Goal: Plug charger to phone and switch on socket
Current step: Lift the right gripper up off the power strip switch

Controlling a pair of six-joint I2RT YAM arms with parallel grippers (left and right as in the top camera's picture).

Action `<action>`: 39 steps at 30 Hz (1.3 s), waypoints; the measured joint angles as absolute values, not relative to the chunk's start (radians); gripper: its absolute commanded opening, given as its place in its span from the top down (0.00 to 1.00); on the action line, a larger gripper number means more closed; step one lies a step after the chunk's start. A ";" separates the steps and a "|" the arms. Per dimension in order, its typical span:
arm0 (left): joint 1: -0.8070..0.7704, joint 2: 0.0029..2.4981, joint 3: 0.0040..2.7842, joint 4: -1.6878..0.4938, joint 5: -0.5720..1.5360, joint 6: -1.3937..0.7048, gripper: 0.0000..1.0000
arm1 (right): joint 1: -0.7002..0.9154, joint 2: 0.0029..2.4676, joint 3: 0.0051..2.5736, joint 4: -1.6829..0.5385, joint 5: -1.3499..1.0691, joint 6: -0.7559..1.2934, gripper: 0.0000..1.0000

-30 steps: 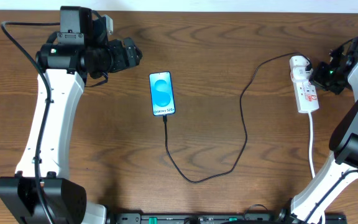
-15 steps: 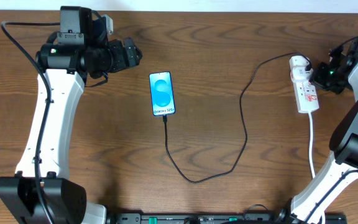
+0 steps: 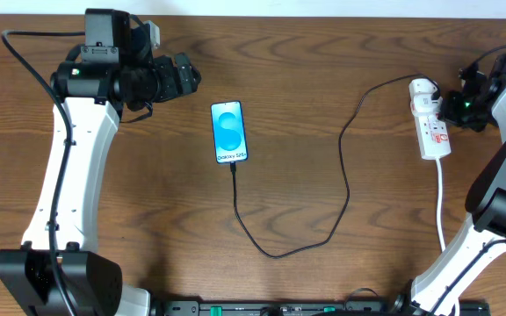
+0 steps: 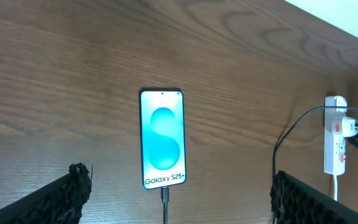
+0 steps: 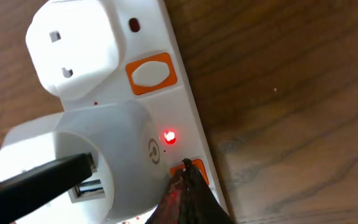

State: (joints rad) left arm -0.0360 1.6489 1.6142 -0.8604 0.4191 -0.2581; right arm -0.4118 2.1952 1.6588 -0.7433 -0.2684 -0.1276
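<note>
Left hand (image 3: 187, 76) hovers wide, holding nothing, over the far left of the brown wooden desk (image 3: 323, 53), well apart from everything else. Right of it, a slim black-edged smartphone with a light-blue screen (image 3: 229, 132) lies flat mid-desk. Thin black charger cable (image 3: 345, 189) meets the phone's near edge, loops toward the robot, then climbs rightward to a rounded white adapter (image 5: 104, 155) seated in the narrow white power strip (image 3: 430, 127) at far right. Right hand (image 5: 186, 186), pinched shut with nothing held, sets its tip on an orange rocker switch (image 5: 199, 173) beside the adapter. A small red lamp (image 5: 169, 137) glows just beside it.

Step in hand, as I read it: switching the socket on. Plug looks seated at the phone, and the lit lamp suggests the press has taken. Next move calls for a straight lift off the switch without nudging the strip.

Phone's long axis runs far-to-near, lettered end and port toward the robot, slightly tilted. Strip's axis runs much the same, adapter end far, thick white cord (image 3: 442, 206) leaving the near end.
</note>
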 measured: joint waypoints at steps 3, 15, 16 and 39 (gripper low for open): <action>-0.036 1.649 1.614 -0.860 0.419 -0.258 0.06 | -0.412 2.195 1.659 -0.743 -0.267 -0.178 0.99; -0.036 1.649 1.614 -0.860 0.419 -0.258 0.06 | -0.412 2.196 1.662 -0.743 -0.258 -0.210 0.94; -0.036 1.649 1.614 -0.860 0.419 -0.258 0.06 | -0.412 2.197 1.667 -0.745 -0.255 -0.195 0.94; -0.036 1.649 1.614 -0.861 0.419 -0.258 0.06 | -0.439 2.251 1.877 -0.862 -0.363 0.000 0.82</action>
State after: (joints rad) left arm -0.0360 1.6489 1.6142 -0.8608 0.4191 -0.2581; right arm -0.4389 2.2513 1.8774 -0.8623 -0.3626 -0.0002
